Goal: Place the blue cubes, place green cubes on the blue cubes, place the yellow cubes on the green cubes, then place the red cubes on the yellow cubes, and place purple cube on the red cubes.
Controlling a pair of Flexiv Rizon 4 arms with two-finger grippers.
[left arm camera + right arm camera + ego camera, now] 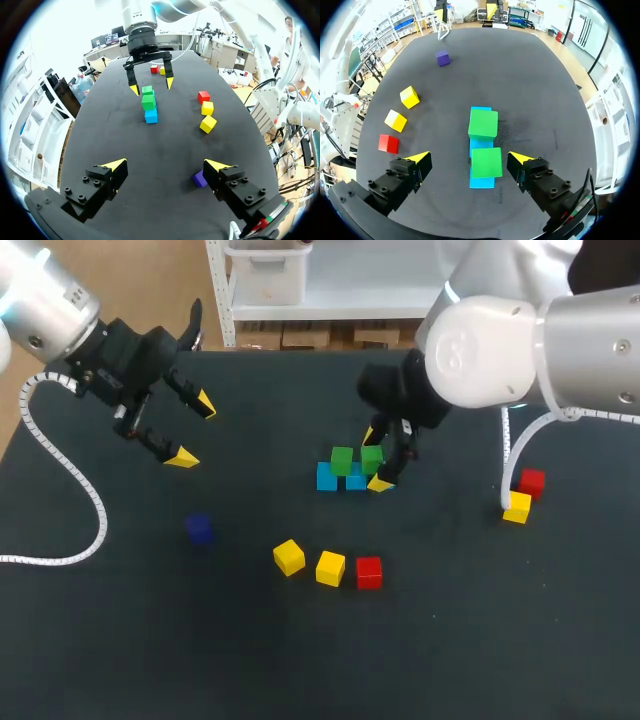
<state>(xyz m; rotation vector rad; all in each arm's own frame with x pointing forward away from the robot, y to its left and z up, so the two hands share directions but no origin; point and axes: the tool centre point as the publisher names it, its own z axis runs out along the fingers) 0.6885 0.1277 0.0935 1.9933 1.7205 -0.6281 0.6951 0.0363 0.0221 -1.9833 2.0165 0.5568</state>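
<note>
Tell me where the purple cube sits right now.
In the head view the purple cube lies alone on the left half of the table, left of the nearest yellow cube and apart from it, with the open left gripper nearby.

A robotics laboratory is indicated; a pale left arm (50,300) and a pale right arm (520,340), each hung with ribbed cable (97,510), are seen over a dark matte surface (450,640); small coloured cubes (330,568) are scattered upon it.
</note>
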